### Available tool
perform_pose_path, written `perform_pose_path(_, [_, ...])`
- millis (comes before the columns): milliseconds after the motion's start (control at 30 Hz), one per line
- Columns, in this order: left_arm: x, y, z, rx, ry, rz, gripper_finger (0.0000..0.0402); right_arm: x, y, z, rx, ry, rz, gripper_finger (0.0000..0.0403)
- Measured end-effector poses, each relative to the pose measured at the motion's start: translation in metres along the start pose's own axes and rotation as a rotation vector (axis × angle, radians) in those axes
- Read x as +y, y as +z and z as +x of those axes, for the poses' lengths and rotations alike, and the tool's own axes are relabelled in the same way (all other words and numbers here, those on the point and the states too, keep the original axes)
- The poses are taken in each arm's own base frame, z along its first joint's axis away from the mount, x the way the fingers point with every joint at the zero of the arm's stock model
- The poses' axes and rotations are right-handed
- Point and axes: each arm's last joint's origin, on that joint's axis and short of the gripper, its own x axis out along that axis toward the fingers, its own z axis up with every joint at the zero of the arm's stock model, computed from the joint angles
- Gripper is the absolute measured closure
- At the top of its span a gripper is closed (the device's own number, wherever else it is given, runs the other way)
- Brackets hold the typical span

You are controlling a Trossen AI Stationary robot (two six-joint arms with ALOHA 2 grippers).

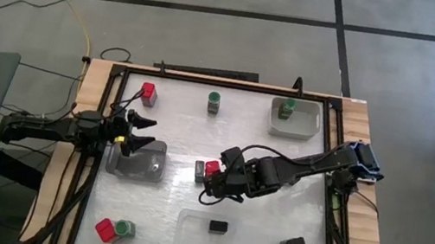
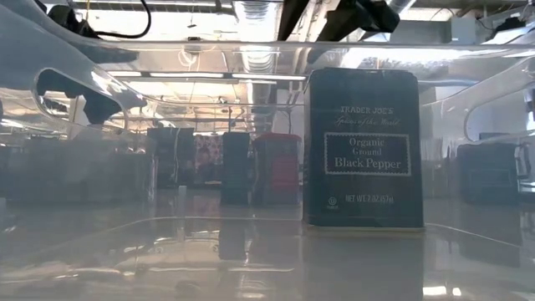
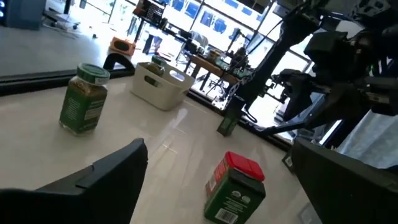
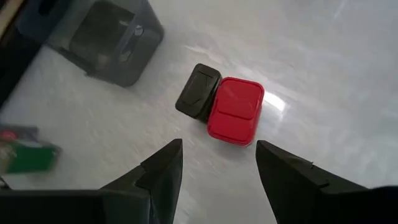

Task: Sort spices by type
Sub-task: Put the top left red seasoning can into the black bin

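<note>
Mid-table: red spice (image 4: 235, 110) standing upright, touching a black box (image 4: 198, 93) on its left. Directly above the pair: right jaws, open, gripping nothing, spread about as wide as the red lid.

Main risk: closing on both at once. With the two touching, likely to catch or shove the box, tip it, or drag it along into the wrong group. Could also pinch the red lid off-centre, leaving a twisted, slipping hold. Better to line up across the red spice's free sides before descending.

Left of there: grey tray (image 1: 137, 162), with left jaws open above its far edge, holding nothing. Risk of the two arms crowding if the red spice goes toward that tray; worth clearing the left arm first.

Far side: another red spice (image 1: 149, 92), a green jar (image 1: 215, 101), and a white bin (image 1: 309, 123) holding a green jar (image 1: 287, 107).

Near side: clear tray (image 1: 191, 232) with a black box (image 1: 218, 226) inside. At the near corners, more mixed pairs standing close together, so the same double-grab hazard later.

Glossy table: easy sliding under any sideways nudge.
</note>
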Motion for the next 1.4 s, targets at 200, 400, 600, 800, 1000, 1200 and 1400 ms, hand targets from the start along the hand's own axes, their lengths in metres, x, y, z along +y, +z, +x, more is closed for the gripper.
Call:
perform_pose_path(200, [0.0, 0.003, 0.0, -0.035, 0.038, -0.126, 0.0022, 0.003, -0.002, 0.0, 0.044, 0.046, -0.068, 0.0185])
perform_pose_path(400, [-0.006, 0.02, -0.001, -0.035, 0.136, -0.041, 0.0022, -0.014, -0.013, -0.017, 0.07, -0.11, -0.226, 0.021])
perform_pose_path(600, [-0.022, 0.051, 0.01, 0.042, 0.256, 0.003, 0.0022, -0.059, -0.022, -0.062, 0.023, -0.213, -0.343, 0.0215])
perform_pose_path(800, [-0.041, 0.078, 0.044, 0.122, 0.35, 0.125, 0.0022, -0.124, -0.05, -0.069, -0.017, -0.034, -0.296, 0.0216])
perform_pose_path(1000, [-0.061, 0.101, 0.081, 0.204, 0.389, 0.195, 0.0022, -0.178, -0.066, -0.066, -0.139, 0.168, -0.267, 0.0218])
perform_pose_path(1200, [-0.076, 0.12, 0.103, 0.337, 0.45, 0.226, 0.0022, -0.201, -0.055, -0.064, -0.287, 0.261, -0.298, 0.0218])
perform_pose_path(1400, [-0.076, 0.144, 0.11, 0.42, 0.576, 0.162, 0.0022, -0.203, -0.04, -0.064, -0.379, 0.287, -0.295, 0.0218])
